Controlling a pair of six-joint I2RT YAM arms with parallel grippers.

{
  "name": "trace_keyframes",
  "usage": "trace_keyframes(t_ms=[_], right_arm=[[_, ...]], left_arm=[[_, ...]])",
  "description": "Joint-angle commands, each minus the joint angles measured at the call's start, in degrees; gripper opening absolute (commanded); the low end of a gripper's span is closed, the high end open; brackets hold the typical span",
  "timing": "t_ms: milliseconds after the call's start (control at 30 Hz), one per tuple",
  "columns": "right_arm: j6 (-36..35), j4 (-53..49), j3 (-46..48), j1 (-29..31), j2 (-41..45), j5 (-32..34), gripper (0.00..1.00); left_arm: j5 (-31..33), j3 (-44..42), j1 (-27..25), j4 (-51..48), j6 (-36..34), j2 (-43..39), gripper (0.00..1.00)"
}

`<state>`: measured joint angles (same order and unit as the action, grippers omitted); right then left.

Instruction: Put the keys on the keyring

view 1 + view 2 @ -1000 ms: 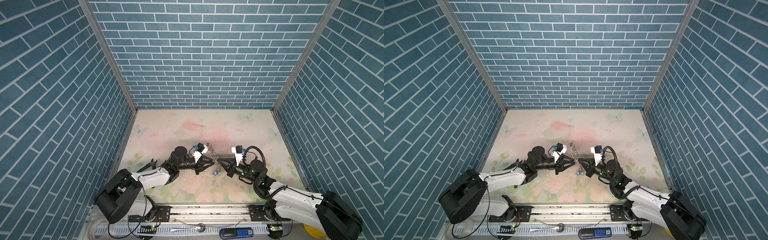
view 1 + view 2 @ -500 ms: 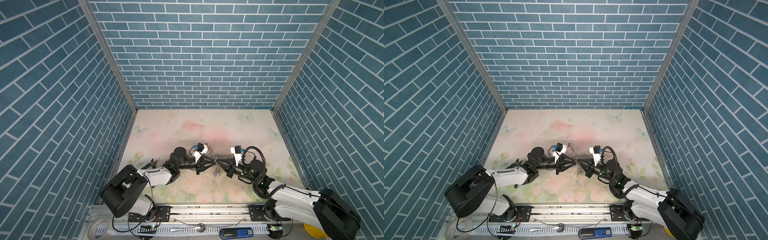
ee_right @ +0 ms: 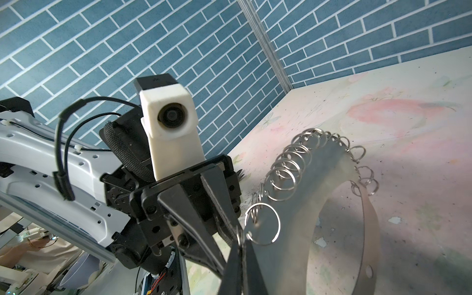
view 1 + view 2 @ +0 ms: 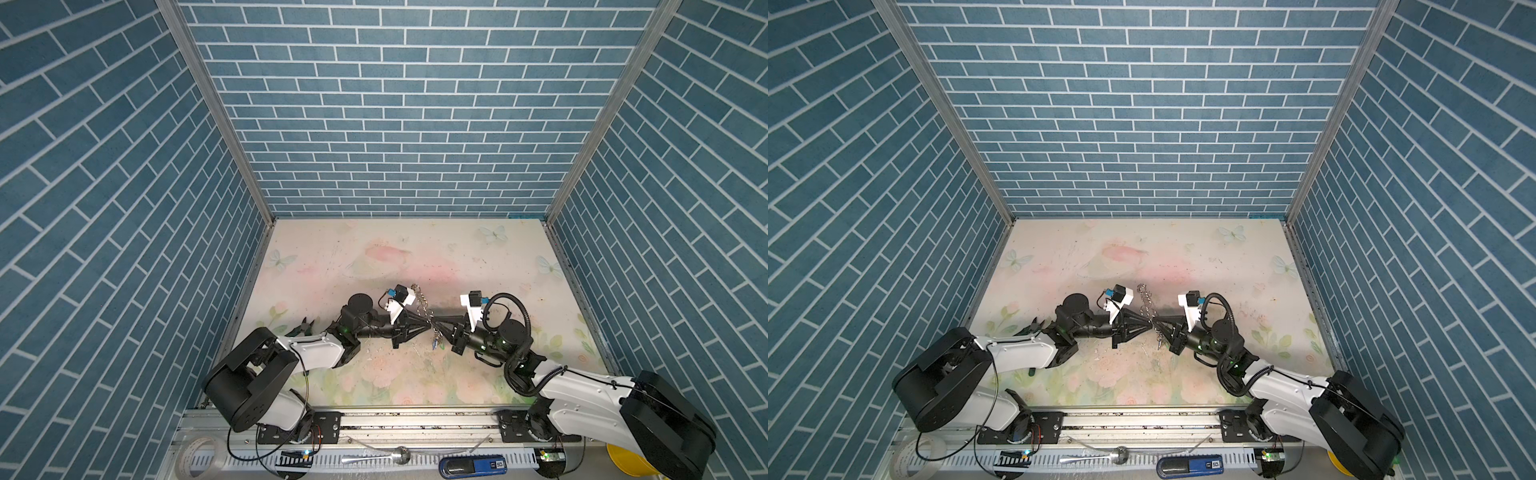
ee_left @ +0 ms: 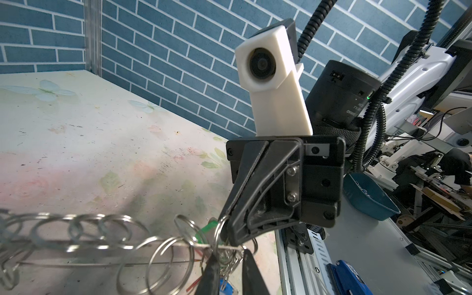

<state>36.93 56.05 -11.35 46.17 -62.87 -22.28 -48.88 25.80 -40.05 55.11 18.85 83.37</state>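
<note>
In both top views the keyring (image 4: 420, 297) (image 4: 1144, 297) stands on edge mid-table, raised between the two arms. My right gripper (image 4: 434, 323) (image 3: 242, 245) is shut on its rim, next to a small silver ring. The flat hoop (image 3: 332, 173) and its chain of rings (image 5: 102, 229) run away from the jaws. The keys (image 4: 435, 343) (image 5: 227, 287), with blue and green tags, hang in a bunch under that spot. My left gripper (image 4: 427, 325) (image 5: 231, 255) meets the right one tip to tip. Its fingers stand a narrow gap apart with the bunch of keys and small rings between them.
A dark pliers-like tool (image 4: 305, 328) lies on the table by the left arm. Past the table's front rail lie a clear tape roll (image 4: 195, 457), a spoon (image 4: 390, 457) and a blue device (image 4: 473, 462). Brick walls close in the table's other three sides.
My left gripper has barely moved; its tips meet the right gripper at the keyring, and its fingers have drawn closer together. The right gripper has stayed shut.
</note>
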Motion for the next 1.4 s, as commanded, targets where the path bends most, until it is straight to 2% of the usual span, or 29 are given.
trace_keyframes(t_ms=[0, 233, 433, 533, 667, 767, 833, 933, 1000, 1167, 1233, 1367], right_arm=[[-2.54, 1.20, -0.59, 1.46, -1.24, -2.03, 0.00], [-3.87, -0.72, -1.39, 1.88, -2.35, -2.39, 0.00], [-4.59, -5.46, -1.85, 1.86, -0.88, -1.32, 0.00], [-8.07, -15.35, -3.30, 1.86, 2.33, 1.05, 0.00], [-13.92, -26.87, -4.71, 1.88, 8.46, 4.59, 0.00], [-17.22, -32.85, -6.03, 1.90, 11.23, 5.21, 0.00], [-17.68, -32.89, -6.10, 1.83, 11.92, 3.57, 0.00], [-17.39, -30.86, -5.64, 1.90, 12.51, 1.03, 0.00], [-17.50, -30.28, -5.28, 1.90, 12.80, 1.88, 0.00], [-19.15, -30.40, -4.75, 1.90, 12.08, 4.99, 0.00], [-19.18, -29.22, -4.40, 1.90, 11.41, 5.30, 0.00], [-19.43, -27.23, -4.03, 2.29, 9.33, 5.98, 0.00]], left_arm=[[-0.74, 1.55, -0.55, 3.78, 0.13, 0.08, 0.15], [1.57, 3.12, -0.55, -1.25, -0.89, 0.12, 0.05], [2.72, 2.98, -0.55, -3.68, -3.14, -1.02, 0.04], [3.79, 3.44, -0.55, -10.71, -7.64, -3.33, 0.10], [7.50, 5.56, -0.55, -28.94, -18.06, -8.59, 0.19], [10.32, 6.72, -0.55, -38.15, -22.84, -11.55, 0.25], [12.01, 6.69, -0.55, -40.07, -24.03, -12.70, 0.29], [13.64, 7.12, -0.55, -41.84, -24.13, -12.89, 0.33], [12.99, 7.61, -0.55, -41.85, -23.05, -12.04, 0.36], [11.79, 10.89, -2.30, -45.43, -21.49, -8.35, 0.37], [11.29, 11.03, -3.26, -44.38, -20.39, -7.56, 0.37], [10.15, 11.06, -3.37, -38.33, -13.72, -5.10, 0.34]])
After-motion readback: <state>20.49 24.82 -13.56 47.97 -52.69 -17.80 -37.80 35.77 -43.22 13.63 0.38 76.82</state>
